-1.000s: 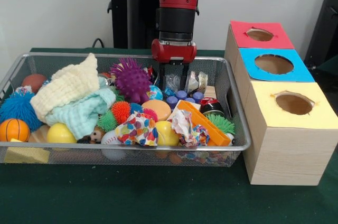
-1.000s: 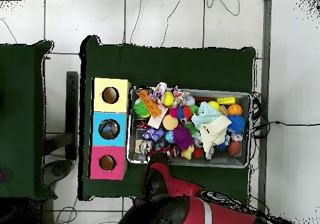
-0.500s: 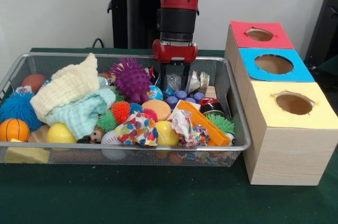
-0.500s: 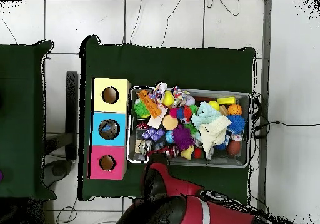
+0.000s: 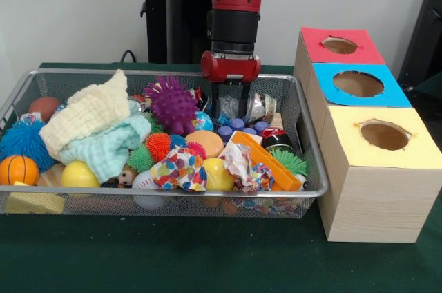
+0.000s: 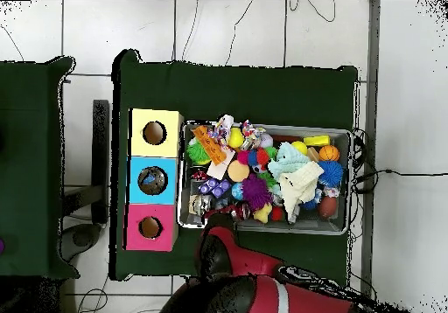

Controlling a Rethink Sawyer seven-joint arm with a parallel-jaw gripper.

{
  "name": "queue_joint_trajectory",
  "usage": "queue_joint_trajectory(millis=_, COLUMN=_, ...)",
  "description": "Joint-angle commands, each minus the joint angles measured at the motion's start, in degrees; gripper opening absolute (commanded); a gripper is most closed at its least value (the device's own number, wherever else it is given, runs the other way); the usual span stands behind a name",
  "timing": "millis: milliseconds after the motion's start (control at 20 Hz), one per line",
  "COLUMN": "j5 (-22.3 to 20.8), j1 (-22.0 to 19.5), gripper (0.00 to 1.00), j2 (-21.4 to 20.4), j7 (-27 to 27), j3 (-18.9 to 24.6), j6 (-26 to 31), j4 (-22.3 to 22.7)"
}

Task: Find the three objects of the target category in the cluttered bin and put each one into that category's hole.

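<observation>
**Gripper open around crinkled plastic at the bin's far side**

The gripper (image 5: 228,104) hangs over the far right part of the wire mesh bin (image 5: 314,189), its two dark fingers standing wide open around a clear, crinkled plastic wrapper (image 5: 228,107). The wrapper looks neither pinched nor lifted; some silvery crinkle (image 5: 258,106) lies at three o'clock of it, against the bin's far wall.

The three holes wait in the wooden box at three o'clock of the bin: red hole (image 5: 340,45), blue hole (image 5: 358,83), yellow hole (image 5: 384,135). Which one suits the wrapper I cannot tell.

Risks, as I judge them:
- The plastic is thin and slippery, so a shallow pinch may tear it or let it slide free on the way up.
- The blue knobbed toy (image 5: 238,126) sits just at six o'clock of the fingers, and the purple spiky ball (image 5: 170,104) at nine o'clock; a rising wrapper could drag or snag either.
- The neighbouring silver crinkle may come up as well.
</observation>
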Motion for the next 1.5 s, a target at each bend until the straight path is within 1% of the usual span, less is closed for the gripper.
queue_joint_trajectory(millis=50, j5=6.6, j1=3.8, gripper=1.0, j2=0.62, j7=16.57, j3=5.92, j6=9.85, j4=-2.63)
queue_joint_trajectory(millis=150, j5=8.58, j1=5.09, gripper=1.0, j2=-0.22, j7=16.27, j3=5.59, j6=11.14, j4=-3.14)
queue_joint_trajectory(millis=200, j5=8.78, j1=5.43, gripper=1.0, j2=-0.3, j7=16.15, j3=5.6, j6=11.15, j4=-3.44)
queue_joint_trajectory(millis=300, j5=7.79, j1=5.35, gripper=1.0, j2=0.45, j7=16.57, j3=5.83, j6=9.32, j4=-3.84)
queue_joint_trajectory(millis=450, j5=8.44, j1=6.11, gripper=1.0, j2=-0.71, j7=16.38, j3=5.27, j6=10.12, j4=-3.71)
queue_joint_trajectory(millis=500, j5=7.49, j1=5.8, gripper=1.0, j2=-0.11, j7=16.53, j3=5.38, j6=9.06, j4=-3.8)
queue_joint_trajectory(millis=650, j5=3.65, j1=4.48, gripper=1.0, j2=4.37, j7=16.96, j3=5.32, j6=3.93, j4=-5.44)
queue_joint_trajectory(millis=800, j5=2.54, j1=4.28, gripper=1.0, j2=6.81, j7=16.18, j3=3.95, j6=1.99, j4=-6.45)
queue_joint_trajectory(millis=900, j5=1.4, j1=3.84, gripper=1.0, j2=7.24, j7=15.97, j3=3.1, j6=0.29, j4=-6.13)
queue_joint_trajectory(millis=1150, j5=-1.8, j1=1.64, gripper=1.0, j2=7.45, j7=15.6, j3=3.09, j6=-1.07, j4=-6.43)
queue_joint_trajectory(millis=1300, j5=-3.44, j1=0.18, gripper=1.0, j2=7.55, j7=15.25, j3=3.09, j6=-0.95, j4=-6.77)
queue_joint_trajectory(millis=1500, j5=-4.05, j1=-0.79, gripper=1.0, j2=7.29, j7=14.98, j3=2.82, j6=0.04, j4=-6.48)
